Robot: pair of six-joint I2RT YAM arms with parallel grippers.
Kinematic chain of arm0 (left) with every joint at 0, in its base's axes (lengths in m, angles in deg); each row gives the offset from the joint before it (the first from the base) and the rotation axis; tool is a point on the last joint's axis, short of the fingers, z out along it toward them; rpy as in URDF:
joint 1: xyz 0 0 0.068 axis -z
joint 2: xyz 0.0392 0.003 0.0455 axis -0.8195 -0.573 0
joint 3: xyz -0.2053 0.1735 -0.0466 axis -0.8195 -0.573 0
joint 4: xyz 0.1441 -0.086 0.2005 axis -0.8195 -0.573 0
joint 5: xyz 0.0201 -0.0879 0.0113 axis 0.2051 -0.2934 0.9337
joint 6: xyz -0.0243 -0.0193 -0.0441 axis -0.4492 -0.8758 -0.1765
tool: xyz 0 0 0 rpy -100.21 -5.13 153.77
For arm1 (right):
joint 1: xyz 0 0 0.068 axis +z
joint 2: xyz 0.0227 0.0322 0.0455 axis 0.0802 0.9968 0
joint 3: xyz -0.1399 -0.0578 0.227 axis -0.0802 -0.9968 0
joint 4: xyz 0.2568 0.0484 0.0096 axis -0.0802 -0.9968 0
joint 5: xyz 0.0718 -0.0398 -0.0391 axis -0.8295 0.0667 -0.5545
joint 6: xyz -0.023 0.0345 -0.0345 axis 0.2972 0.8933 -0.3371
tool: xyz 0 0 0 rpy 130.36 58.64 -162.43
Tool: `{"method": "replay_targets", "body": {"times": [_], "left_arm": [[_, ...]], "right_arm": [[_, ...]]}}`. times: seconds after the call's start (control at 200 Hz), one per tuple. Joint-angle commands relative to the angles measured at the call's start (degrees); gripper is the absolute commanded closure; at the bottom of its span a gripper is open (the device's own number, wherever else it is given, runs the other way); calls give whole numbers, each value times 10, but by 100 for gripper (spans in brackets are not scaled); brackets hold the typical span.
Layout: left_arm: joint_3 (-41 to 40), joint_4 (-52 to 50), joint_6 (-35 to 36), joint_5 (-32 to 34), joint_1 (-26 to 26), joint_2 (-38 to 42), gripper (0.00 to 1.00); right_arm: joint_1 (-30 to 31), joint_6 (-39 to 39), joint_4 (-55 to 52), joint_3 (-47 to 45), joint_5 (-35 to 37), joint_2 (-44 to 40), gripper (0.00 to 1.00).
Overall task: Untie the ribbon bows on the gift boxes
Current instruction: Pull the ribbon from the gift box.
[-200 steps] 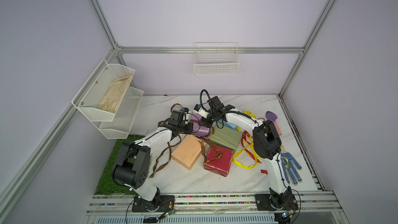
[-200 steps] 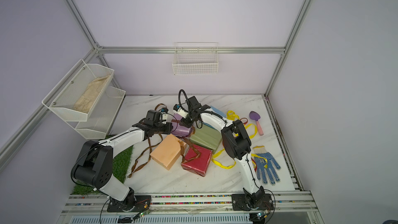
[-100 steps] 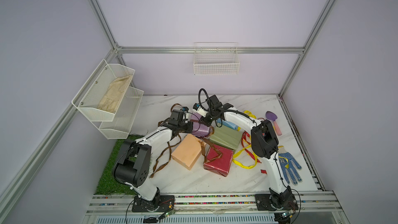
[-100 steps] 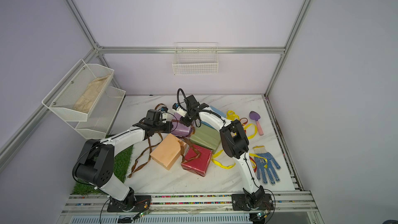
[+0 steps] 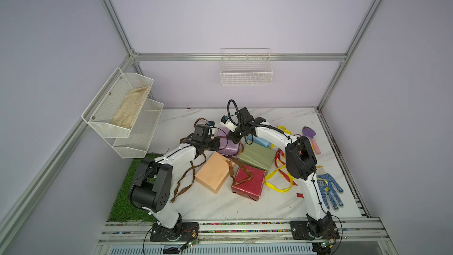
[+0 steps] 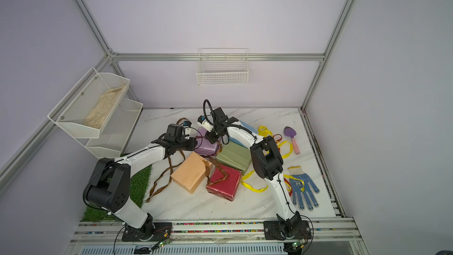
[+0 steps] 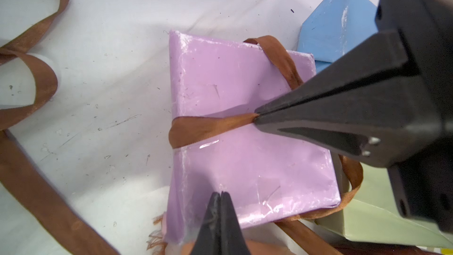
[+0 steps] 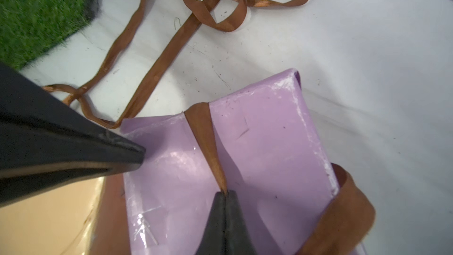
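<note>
Item: brown ribbon (image 8: 203, 138), limp satin, likely slippery; best pinched mid-band, where right gripper (image 8: 225, 193) clamps it over lilac box (image 8: 269, 143); left gripper (image 7: 221, 193) closed, empty.

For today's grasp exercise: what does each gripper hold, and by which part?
The right gripper pinches the brown ribbon on top of the lilac box. The left gripper is shut on nothing.

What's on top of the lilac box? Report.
A brown ribbon crosses the lilac box, pinched by the shut right gripper; the shut left gripper sits over one edge. Any knot beneath that grip is hidden.
</note>
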Motion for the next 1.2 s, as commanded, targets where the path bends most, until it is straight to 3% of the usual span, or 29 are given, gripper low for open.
{"method": "replay_targets", "body": {"times": [0.0, 0.53, 1.195], "left_arm": [[36, 29, -15, -19, -4, -1, 95], [10, 101, -36, -49, -4, -40, 96], [1, 116, -46, -40, -3, -61, 98]], "right_arm": [[-4, 33, -33, 11, -64, 10, 100], [-11, 89, -20, 43, -53, -31, 100], [-14, 128, 73, 100, -9, -221, 100]]}}
